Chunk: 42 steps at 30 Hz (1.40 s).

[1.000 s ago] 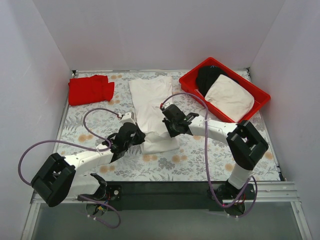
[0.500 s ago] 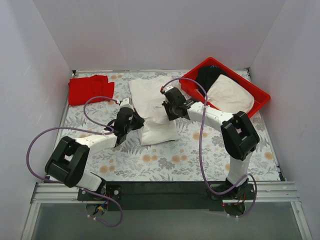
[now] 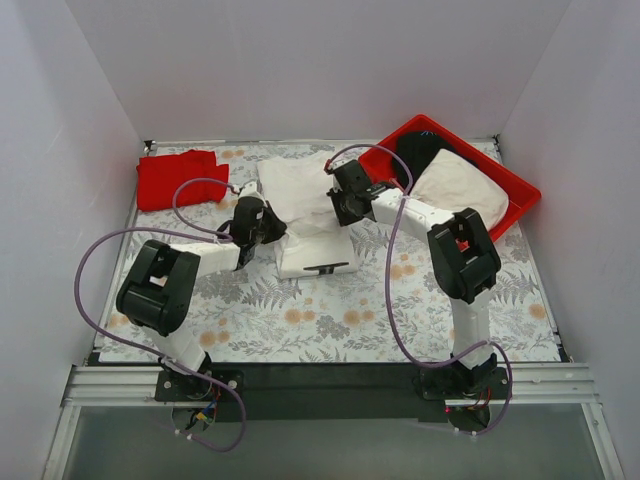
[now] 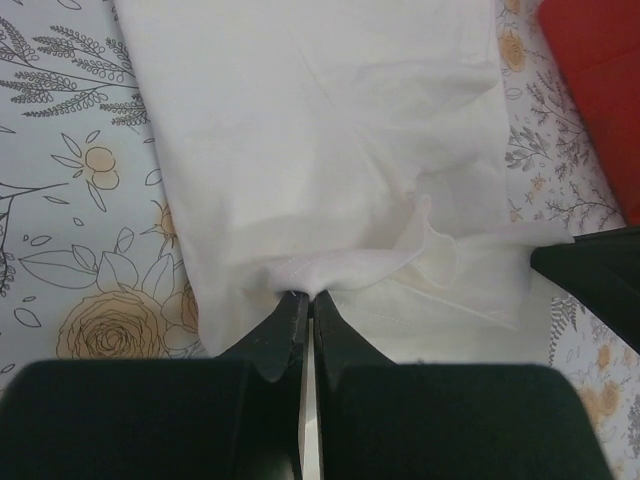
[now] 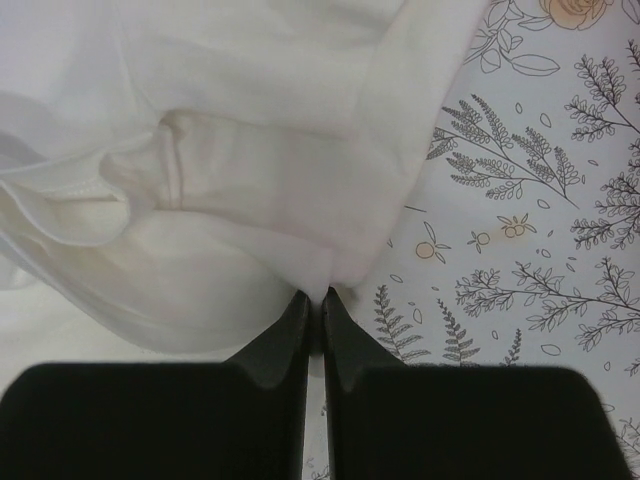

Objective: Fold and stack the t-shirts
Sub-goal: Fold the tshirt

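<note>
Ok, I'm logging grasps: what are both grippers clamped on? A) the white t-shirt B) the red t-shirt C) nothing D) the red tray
A: the left gripper and right gripper each pinch a fold of the white t-shirt in their wrist views; the red t-shirt lies apart.

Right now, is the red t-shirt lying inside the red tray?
No, the red t-shirt lies on the table at far left, apart from the tray.

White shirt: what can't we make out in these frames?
- Wrist views: how deep the white shirt sits in the left gripper and right gripper; their fingers hide it.
- Top view: most of the black garment, under the off-white garment in the tray.
- Top view: layers of the red shirt, too small.
</note>
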Tool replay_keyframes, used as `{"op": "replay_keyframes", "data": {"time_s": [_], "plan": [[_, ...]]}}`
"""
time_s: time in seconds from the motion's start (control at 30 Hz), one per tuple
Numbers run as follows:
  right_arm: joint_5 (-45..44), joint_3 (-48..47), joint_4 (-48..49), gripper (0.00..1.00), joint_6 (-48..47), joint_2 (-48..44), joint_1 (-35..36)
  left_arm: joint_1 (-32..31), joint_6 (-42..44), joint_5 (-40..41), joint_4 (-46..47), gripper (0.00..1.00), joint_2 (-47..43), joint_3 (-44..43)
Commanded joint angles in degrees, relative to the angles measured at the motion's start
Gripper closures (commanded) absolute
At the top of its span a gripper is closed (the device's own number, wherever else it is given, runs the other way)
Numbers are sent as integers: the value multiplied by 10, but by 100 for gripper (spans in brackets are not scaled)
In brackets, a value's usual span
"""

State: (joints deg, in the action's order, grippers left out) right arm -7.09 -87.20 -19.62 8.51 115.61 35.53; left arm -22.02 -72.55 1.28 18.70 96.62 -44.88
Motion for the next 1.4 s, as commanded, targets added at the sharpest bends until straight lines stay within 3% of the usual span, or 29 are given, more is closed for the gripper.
{"op": "replay_keyframes", "data": {"time_s": [0.0, 0.13, 0.2, 0.23, 0.3, 0.33, 0.43, 0.6, 0.67, 0.93, 1.1, 1.37], "plan": [[5, -43, -2, 99, -15, 21, -8, 9, 17, -12, 9, 100, 17, -28], [7, -79, -11, 99, -16, 46, -16, 10, 15, 17, -12, 100, 29, -49], [5, -111, -24, 89, -17, 55, -20, 12, 8, 57, -37, 100, 24, -57], [-1, -123, -28, 73, -18, 55, -22, 14, 7, 70, -44, 94, 23, -70], [-5, -151, -39, 63, -18, 45, -27, 15, 8, 107, -70, 64, 17, -89], [-15, -155, -41, 56, -20, 37, -28, 15, 10, 122, -81, 37, 14, -99], [-35, -148, -40, 47, -22, -10, -28, 15, 15, 160, -100, 17, -13, -123], [-10, -55, -22, 46, -18, -85, -27, 6, 14, 123, -88, 16, -71, -86], [43, -17, 0, 46, -12, -114, -23, -6, 2, 113, -83, 16, -84, -64], [145, 113, 36, 46, -2, -141, 19, -45, -51, 42, -53, 20, -131, 58], [155, 105, 52, 46, 3, -108, 20, -101, -65, 36, 2, 20, -151, 94], [137, 10, 52, 46, 0, -7, 19, -117, -70, 43, -11, 20, -99, 106]]}}
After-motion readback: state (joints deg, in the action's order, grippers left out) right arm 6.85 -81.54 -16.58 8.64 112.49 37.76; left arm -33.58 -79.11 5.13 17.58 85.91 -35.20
